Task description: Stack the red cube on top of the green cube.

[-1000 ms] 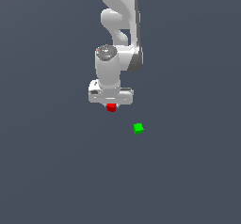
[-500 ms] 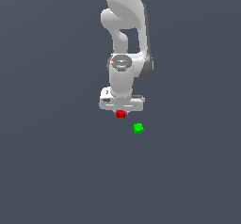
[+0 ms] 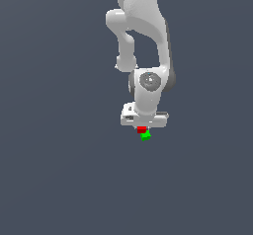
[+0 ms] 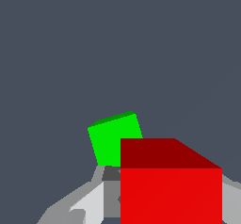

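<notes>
Two small cubes sit close together just below the centre of the exterior view, against a plain dark grey-blue floor. A white Franka Panda arm [image 3: 141,36] descends from the top of the frame, bending at a round joint near the middle, and ends in a wide white gripper [image 3: 143,128] pointing straight down. The red cube [image 3: 142,129] sits tucked directly under that gripper, between its fingers, which appear clamped on it; judging by this, the arm is carrying the cube rather than resting it on the floor. The green cube [image 3: 145,137] lies immediately below and slightly toward the lower right of the red one, so near that their edges seem to touch in this view, though whether they truly meet cannot be told. In the wrist view, the red cube [image 4: 170,183] fills the lower right of the frame, large and close, with pale grey gripper fingers [image 4: 87,202] showing at either side of it. The green cube [image 4: 115,138] appears behind it near the lower centre, rotated a little relative to the red cube and partly hidden by it. The red cube seems held above the green one so it can be lowered onto it; the offset suggests alignment may not be complete yet.
</notes>
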You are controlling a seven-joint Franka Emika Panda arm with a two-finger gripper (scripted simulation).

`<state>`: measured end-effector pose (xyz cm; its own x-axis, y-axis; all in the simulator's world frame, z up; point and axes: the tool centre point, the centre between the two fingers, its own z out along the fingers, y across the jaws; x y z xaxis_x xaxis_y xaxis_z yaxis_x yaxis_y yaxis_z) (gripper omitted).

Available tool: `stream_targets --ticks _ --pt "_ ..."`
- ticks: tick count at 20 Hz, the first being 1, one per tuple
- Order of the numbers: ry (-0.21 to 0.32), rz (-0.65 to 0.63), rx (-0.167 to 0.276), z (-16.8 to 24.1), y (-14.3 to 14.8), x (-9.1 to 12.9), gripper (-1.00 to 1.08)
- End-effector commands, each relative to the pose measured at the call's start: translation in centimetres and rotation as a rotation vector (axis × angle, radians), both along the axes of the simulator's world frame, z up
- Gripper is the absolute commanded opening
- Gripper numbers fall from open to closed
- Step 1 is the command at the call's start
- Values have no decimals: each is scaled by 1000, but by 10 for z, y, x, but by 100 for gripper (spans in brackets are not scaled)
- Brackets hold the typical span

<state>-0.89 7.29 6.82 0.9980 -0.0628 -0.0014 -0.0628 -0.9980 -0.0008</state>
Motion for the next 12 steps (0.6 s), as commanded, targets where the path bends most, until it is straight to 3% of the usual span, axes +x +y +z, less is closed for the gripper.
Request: stream_targets --ticks 1,9,10,12 --pt "-1 -2 0 -4 10 7 -100" --pt "-1 -1 -1 -9 21 14 -100" --pt "-1 -1 -1 -9 21 14 100" --pt "-1 -1 -1 -9 21 14 100"
